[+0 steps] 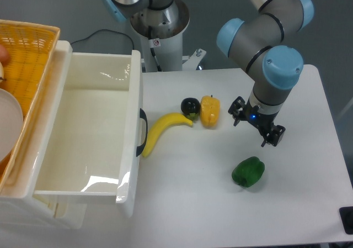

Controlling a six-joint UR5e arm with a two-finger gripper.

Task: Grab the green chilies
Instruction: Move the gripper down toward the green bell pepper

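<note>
The glossy bright-green, lobed, pepper-shaped plastic green chilies [248, 172] lie on the white surface [298, 215] toward its right front part, resting alone with bare surface all round. Nothing touches them.

Just above and slightly right of them in the picture hangs the black two-finger gripper [257, 126] of the grey arm with pale blue joint caps [276, 66]. Its fingers [273, 136] are spread apart and released, holding nothing, and they are near the green chilies but clear of them. The gripper is turned, so one finger sits nearer the yellow pepper and the other lower and to the right.

To the left of the gripper stands the yellow lobed plastic pepper [209, 111], and touching or just beside its left side is the small dark round fruit [190, 106]. The curved yellow plastic banana [162, 129] lies with one tip close under the dark fruit and its other end reaching down toward the large white plastic bin [135, 148], which has a dark handle [142, 133] on the near wall.

Beyond the bin, at the far left edge, is an orange-yellow woven basket [27, 66].
</note>
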